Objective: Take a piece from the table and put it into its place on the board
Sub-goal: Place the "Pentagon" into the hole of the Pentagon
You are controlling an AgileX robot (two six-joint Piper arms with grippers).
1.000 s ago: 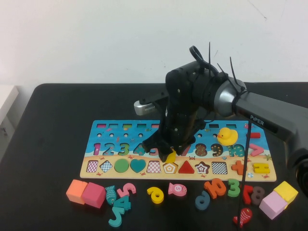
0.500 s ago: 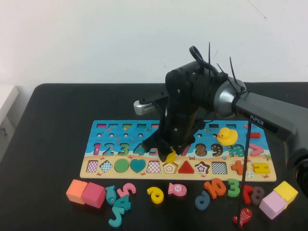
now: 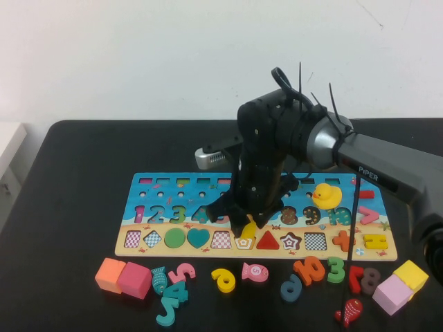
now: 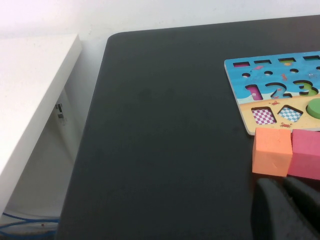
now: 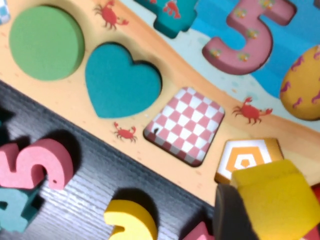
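just under my right gripper (image 3: pixel 248 227) sits the pentagon recess (image 3: pixel 244 242) on the board (image 3: pixel 159 241), and the jaws are part open, clamped on the yellow pentagon piece (image 3: pixel 247 229). the piece hangs tilted, one corner down, right above the recess and not seated yet. right wrist view shows the piece (image 5: pixel 274 199) covering one side of the recess (image 5: pixel 245 160), pale orange pattern floor still showing beside it.

risks as i judge them: the piece is tilted and rotated, so if i let go now a corner could catch on the recess rim and the piece could rest half in, half on the sandy band. pushing down with the corners not lined up could jam it or shove the board along the table (image 3: pixel 69 207). beside the recess toward the arm's outer side is the red triangle (image 3: pixel 268 241), and on the other side the checkered square recess (image 3: pixel 221 240); a sideways slip could drop the piece onto either. opening too early from this height could also make it bounce out toward the loose yellow 6 (image 3: pixel 224 279) nearer me.

left gripper (image 4: pixel 285 210) is parked well off to the side, near the orange cube (image 4: pixel 271 151), only dark finger tips in view, can't tell its opening.
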